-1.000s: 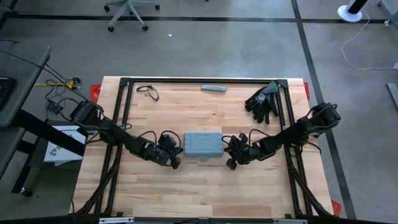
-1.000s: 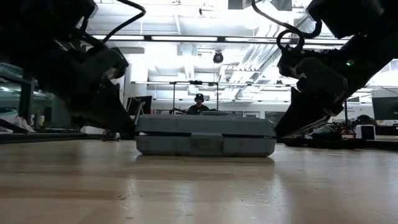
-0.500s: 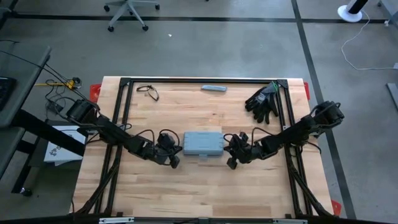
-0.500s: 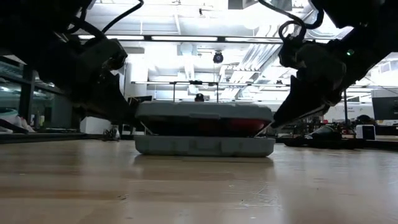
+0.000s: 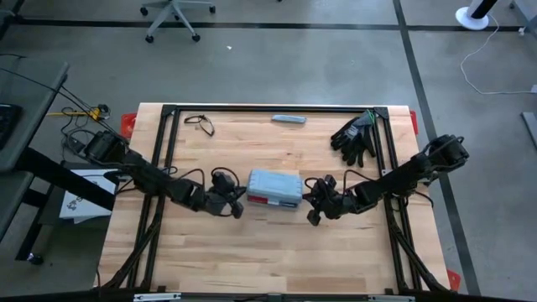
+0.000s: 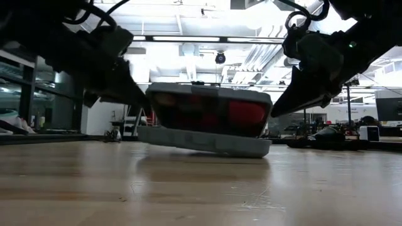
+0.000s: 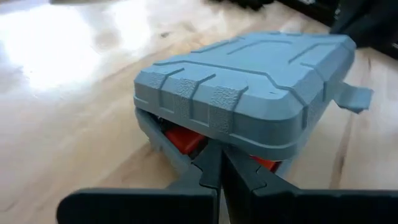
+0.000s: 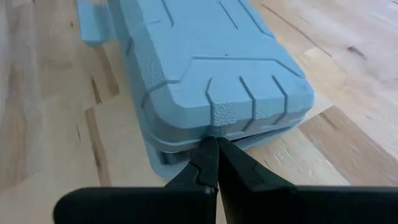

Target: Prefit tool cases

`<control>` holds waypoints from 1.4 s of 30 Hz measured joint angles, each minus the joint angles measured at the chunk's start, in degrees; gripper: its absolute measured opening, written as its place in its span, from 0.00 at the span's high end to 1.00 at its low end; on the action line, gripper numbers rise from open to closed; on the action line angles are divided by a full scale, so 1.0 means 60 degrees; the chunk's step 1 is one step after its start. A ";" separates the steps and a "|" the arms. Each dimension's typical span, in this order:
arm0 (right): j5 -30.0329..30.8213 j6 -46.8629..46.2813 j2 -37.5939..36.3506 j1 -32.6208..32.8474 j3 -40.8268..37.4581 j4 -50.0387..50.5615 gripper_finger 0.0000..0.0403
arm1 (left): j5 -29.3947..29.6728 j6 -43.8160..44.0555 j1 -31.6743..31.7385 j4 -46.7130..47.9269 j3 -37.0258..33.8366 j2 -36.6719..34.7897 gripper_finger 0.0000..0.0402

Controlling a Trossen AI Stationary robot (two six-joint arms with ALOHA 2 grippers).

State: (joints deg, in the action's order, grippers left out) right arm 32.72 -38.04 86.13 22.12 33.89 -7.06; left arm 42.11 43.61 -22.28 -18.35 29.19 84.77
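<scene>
High view: the tool case (image 5: 274,190) sits mid-counter (image 5: 252,260), flanked by the left end effector (image 5: 237,201) and right end effector (image 5: 313,204), one at each short end. Low view: the case's lid (image 6: 210,91) stands ajar over red tools, apparently levered up from both ends. Left wrist view: closed fingers (image 7: 214,174) are wedged into the seam under the lid. Right wrist view: closed fingers (image 8: 212,163) press into the opposite seam, gripping nothing.

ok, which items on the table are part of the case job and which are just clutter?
In the job:
- tool case, lid partly raised
- left gripper, shut, tips at the case's lid seam
- right gripper, shut, at the opposite end

Lying about:
- black gloves
- slim grey-blue bar
- glasses
</scene>
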 joint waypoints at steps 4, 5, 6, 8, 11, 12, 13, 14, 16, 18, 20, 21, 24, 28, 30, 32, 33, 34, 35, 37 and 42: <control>0.0042 0.0014 0.0000 -0.0121 0.0004 -0.0139 1.00 | -0.0131 -0.0358 0.0208 -0.0597 0.0018 0.0000 1.00; 0.0078 0.0022 -0.0002 -0.0170 0.0036 -0.0271 1.00 | -0.0149 -0.0462 0.0251 -0.0790 0.0046 0.0000 1.00; 0.0115 0.0088 -0.0020 -0.0217 0.0054 -0.0400 1.00 | -0.0142 -0.0618 0.0302 -0.0993 0.0047 -0.0002 1.00; 0.0113 0.0226 -0.0031 -0.0306 0.0055 -0.0551 1.00 | -0.0149 -0.0992 0.0415 -0.1399 0.0055 -0.0004 1.00; 0.0004 0.0528 -0.0018 -0.0481 0.0055 -0.0813 1.00 | -0.0109 -0.1467 0.0646 -0.1667 0.0073 -0.0004 1.00; -0.0063 0.0584 -0.0018 -0.0545 0.0055 -0.0874 1.00 | -0.0083 -0.1578 0.0751 -0.1627 0.0073 0.0014 1.00; -0.0100 0.0616 -0.0018 -0.0620 0.0055 -0.0876 1.00 | -0.0070 -0.1634 0.0876 -0.1610 0.0073 0.0093 1.00; -0.0143 0.0673 -0.0018 -0.0701 0.0051 -0.0873 1.00 | -0.0074 -0.1667 0.1003 -0.1565 0.0073 0.0167 1.00; -0.0180 0.0776 -0.0018 -0.0834 0.0051 -0.0869 1.00 | -0.0110 -0.1833 0.1312 -0.1591 0.0066 0.0420 1.00; -0.0212 0.0842 -0.0018 -0.0948 0.0045 -0.0856 1.00 | -0.0324 -0.2039 0.1642 -0.1815 0.0066 0.0674 1.00; -0.0335 0.0849 -0.0018 -0.1013 0.0044 -0.0868 1.00 | -0.0788 -0.2213 0.1877 -0.2092 0.0064 0.0837 1.00; -0.0457 0.0849 -0.0018 -0.1022 0.0044 -0.0869 1.00 | -0.0955 -0.2312 0.1913 -0.2168 0.0065 0.0886 1.00; -0.0767 0.0826 0.0010 -0.0917 0.0036 -0.0874 1.00 | -0.1479 -0.3042 0.1541 -0.2174 0.0208 0.0900 1.00; -0.0908 0.0726 0.0157 -0.0647 0.0033 -0.0866 1.00 | -0.1687 -0.3777 0.0753 -0.1509 0.0469 0.0900 1.00; -0.0930 0.0554 0.0259 -0.0545 0.0033 -0.0866 1.00 | -0.1473 -0.3418 0.0409 -0.0466 0.0612 0.0900 1.00; -0.0942 0.0367 0.0433 -0.0444 0.0033 -0.0869 1.00 | -0.1158 -0.2801 0.0142 0.0626 0.0700 0.0900 1.00; -0.0972 0.0319 0.0535 -0.0411 0.0032 -0.0869 1.00 | -0.1017 -0.2499 0.0038 0.1053 0.0703 0.0900 1.00; -0.1003 0.0263 0.0648 -0.0381 0.0025 -0.0879 1.00 | -0.0905 -0.2215 -0.0057 0.1403 0.0703 0.0900 1.00; -0.1046 0.0155 0.0762 -0.0360 0.0025 -0.0930 1.00 | -0.0830 -0.2000 -0.0124 0.1662 0.0703 0.0900 1.00; -0.1109 0.0080 0.1002 -0.0351 0.0025 -0.1125 1.00 | -0.0681 -0.1709 -0.0217 0.2068 0.0710 0.0900 1.00; -0.1305 0.0067 0.1503 -0.0373 0.0022 -0.1848 1.00 | -0.0676 -0.0760 -0.0158 0.3465 0.0710 0.0900 1.00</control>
State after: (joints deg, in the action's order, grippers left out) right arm 24.89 -37.64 95.15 19.88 34.02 -18.14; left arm 38.05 39.05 -23.23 2.44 33.45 90.17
